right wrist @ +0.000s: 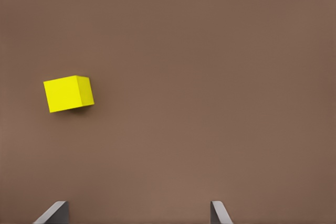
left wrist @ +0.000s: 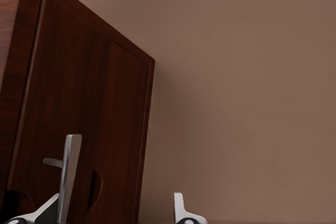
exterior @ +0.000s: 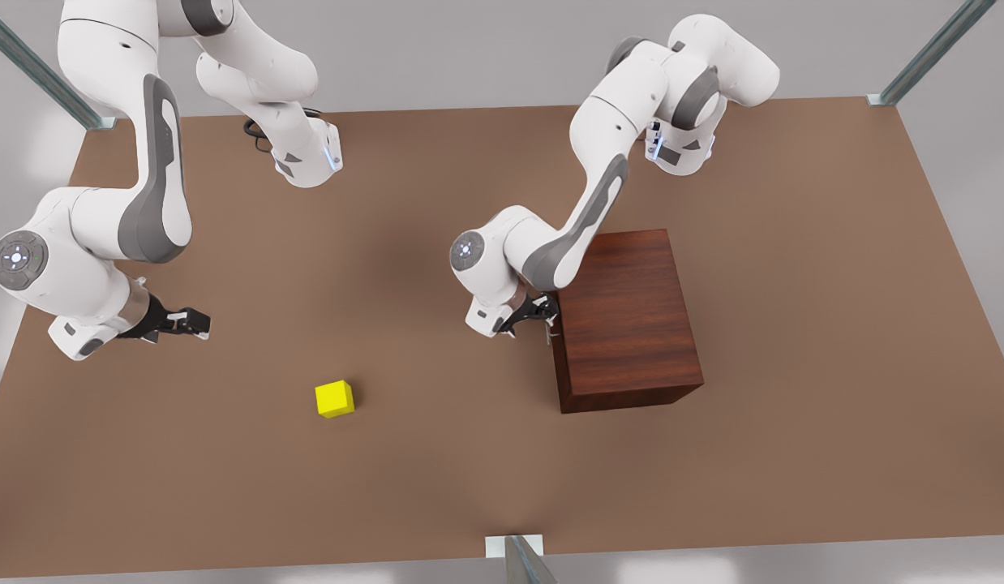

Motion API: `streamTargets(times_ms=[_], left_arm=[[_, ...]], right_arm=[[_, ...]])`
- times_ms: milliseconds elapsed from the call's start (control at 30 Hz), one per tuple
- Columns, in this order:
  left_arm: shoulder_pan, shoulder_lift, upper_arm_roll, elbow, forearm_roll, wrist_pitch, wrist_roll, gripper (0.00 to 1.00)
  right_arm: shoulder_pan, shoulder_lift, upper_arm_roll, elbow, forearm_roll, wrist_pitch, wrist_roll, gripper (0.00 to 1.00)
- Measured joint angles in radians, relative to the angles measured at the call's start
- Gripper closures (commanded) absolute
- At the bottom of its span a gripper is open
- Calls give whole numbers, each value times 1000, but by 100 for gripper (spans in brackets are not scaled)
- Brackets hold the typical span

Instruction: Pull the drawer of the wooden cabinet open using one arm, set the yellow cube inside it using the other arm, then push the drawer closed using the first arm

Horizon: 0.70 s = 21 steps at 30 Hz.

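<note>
The wooden cabinet [exterior: 628,316] stands right of the middle of the table. Its drawer [left wrist: 100,119] sits flush in the face turned toward the front view's left, with the silver bar handle [left wrist: 68,174] on it. My left gripper [exterior: 542,315] is right at that face, open, and the handle [exterior: 551,328] stands between its fingertips [left wrist: 181,211], close to one of them. The yellow cube [exterior: 334,398] rests on the table to the front view's left. My right gripper [exterior: 199,324] hovers open, apart from the cube [right wrist: 68,93], with nothing between its fingers [right wrist: 219,212].
The brown table [exterior: 794,243] is bare around the cube and the cabinet. Metal frame posts [exterior: 928,53] rise at the back corners, and another post [exterior: 518,556] stands at the middle of the front edge. Both arm bases stand along the back edge.
</note>
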Motion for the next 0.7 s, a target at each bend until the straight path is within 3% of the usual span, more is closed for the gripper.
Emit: streamTargets(times_ms=[700], left_arm=[[-36, 41, -3, 78, -4, 33, -58, 0]], right_arm=[[10, 53, 1, 70, -24, -40, 0, 0]])
